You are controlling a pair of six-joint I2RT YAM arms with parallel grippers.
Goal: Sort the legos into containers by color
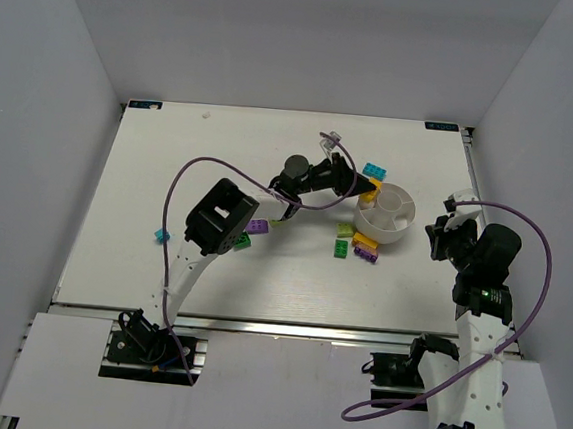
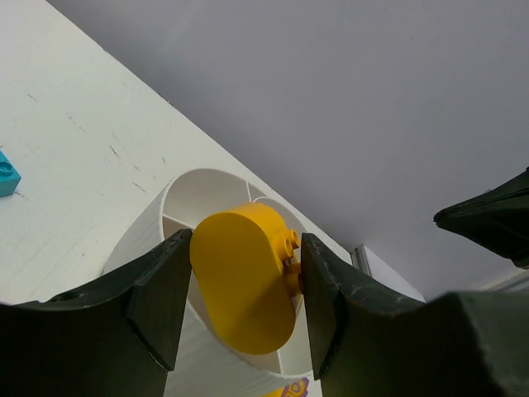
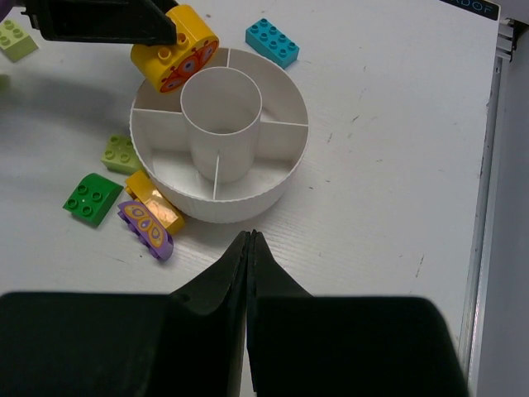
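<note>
The left gripper (image 2: pixel 242 310) is clamped on an orange-yellow brick (image 2: pixel 244 281), its two dark matte fingers (image 2: pixel 157 302) pressed flat against opposite sides. The brick is smooth glossy plastic with a rounded oval outline and small round studs on the side toward one finger; seen from the right wrist, its face bears a red-orange pattern with a purple centre, too small to make out. Just beyond and below those fingertips stands the bowl (image 2: pixel 140 240), round white plastic with a central tube and thin straight walls dividing it into wedge compartments; the held brick hangs over the rim of one wedge, and whether it touches that rim cannot be told; the fingers hide the bowl's near part.

The right gripper (image 3: pixel 250 248) is pressed shut on nothing, its black tips meeting in a point just short of the bowl's wall. Left of these tips as their camera sees it, at the bowl's foot, lie a purple brick (image 3: pixel 147 227) printed with a butterfly-like pattern, a second orange brick (image 3: pixel 153 203) with a shiny top touching it, a green brick (image 3: pixel 92 198) with four studs and a lime brick (image 3: pixel 121 153). Past the bowl from the tips lies a cyan brick (image 3: pixel 272 41) with two rows of studs. The table (image 3: pixel 388 165) is white, faintly grained and scuffed; a dark label (image 3: pixel 471 7) at its far edge is cut off, its letters unreadable.
</note>
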